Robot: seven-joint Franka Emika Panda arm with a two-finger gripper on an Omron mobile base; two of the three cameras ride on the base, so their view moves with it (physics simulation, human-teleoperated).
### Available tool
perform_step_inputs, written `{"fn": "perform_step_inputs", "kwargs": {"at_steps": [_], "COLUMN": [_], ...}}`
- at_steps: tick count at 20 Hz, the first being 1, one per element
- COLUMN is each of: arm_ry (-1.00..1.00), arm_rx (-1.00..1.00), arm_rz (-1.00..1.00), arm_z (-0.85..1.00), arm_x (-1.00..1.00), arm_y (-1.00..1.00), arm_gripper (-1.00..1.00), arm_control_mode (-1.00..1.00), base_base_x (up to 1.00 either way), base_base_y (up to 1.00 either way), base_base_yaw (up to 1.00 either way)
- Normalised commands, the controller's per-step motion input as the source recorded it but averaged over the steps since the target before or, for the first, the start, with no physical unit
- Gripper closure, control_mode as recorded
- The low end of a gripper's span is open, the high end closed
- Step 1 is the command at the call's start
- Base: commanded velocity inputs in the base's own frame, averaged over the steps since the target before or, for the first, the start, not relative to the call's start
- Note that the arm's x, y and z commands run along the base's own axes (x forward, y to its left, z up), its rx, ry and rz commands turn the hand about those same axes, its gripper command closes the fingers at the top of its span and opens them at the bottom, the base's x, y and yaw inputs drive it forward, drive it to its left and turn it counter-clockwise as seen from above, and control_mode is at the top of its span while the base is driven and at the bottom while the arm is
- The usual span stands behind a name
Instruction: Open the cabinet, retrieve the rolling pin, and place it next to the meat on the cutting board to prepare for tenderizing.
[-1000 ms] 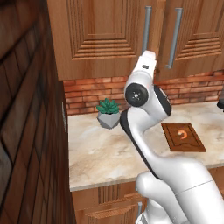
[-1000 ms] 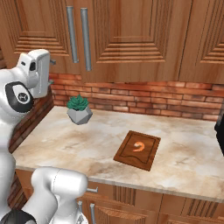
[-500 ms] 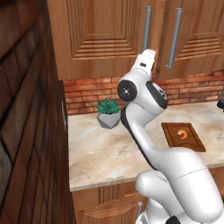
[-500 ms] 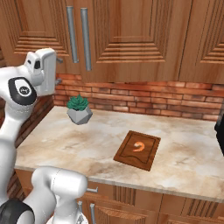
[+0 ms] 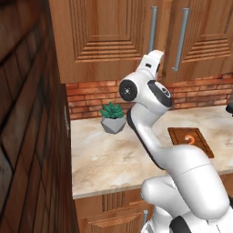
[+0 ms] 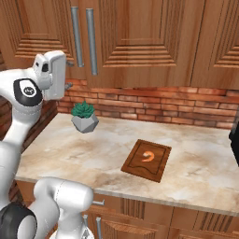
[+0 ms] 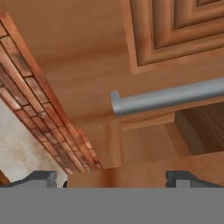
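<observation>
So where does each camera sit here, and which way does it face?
Left base view: behind-left of the arm, looking forward at the cabinet and counter; the arm rises lower right.
Right base view: behind-right, same scene; the arm rises lower left.
Hand view: on the hand, facing a cabinet handle; the open gripper shows low.
Both base views share the cutting board.

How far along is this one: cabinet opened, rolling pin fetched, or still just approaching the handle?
Nothing looks done yet: the cabinet doors are only slightly ajar and no rolling pin is out. In hand: the open gripper is raised near the lower end of a grey bar handle, not gripping it. Left: opening the door, taking the pin, laying it beside the meat on the cutting board.
</observation>
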Motion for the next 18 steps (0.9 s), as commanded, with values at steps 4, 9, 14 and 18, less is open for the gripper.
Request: {"fn": "perform_step_inputs", "kwargs": {"at_steps": [4, 9, 14, 18], "arm_ry": [0.0, 0.0, 0.0, 0.0], "arm_rx": [0.0, 0.0, 0.0, 0.0], "arm_rz": [-0.03, -0.01, 0.0, 0.0], "arm_z": [0.0, 0.0, 0.0, 0.0], "arm_x": [0.19, 0.27, 0.26, 0.2], "arm_y": [-0.04, -0.05, -0.08, -0.16], "arm_gripper": [-1.0, -1.0, -1.0, -1.0], "arm_control_mode": [-1.0, -1.0, -1.0, -1.0], "base_base_x": [0.0, 0.0, 0.0, 0.0], "base_base_y": [0.0, 0.0, 0.0, 0.0], "base_base_yaw": [0.0, 0.0, 0.0, 0.0]}}
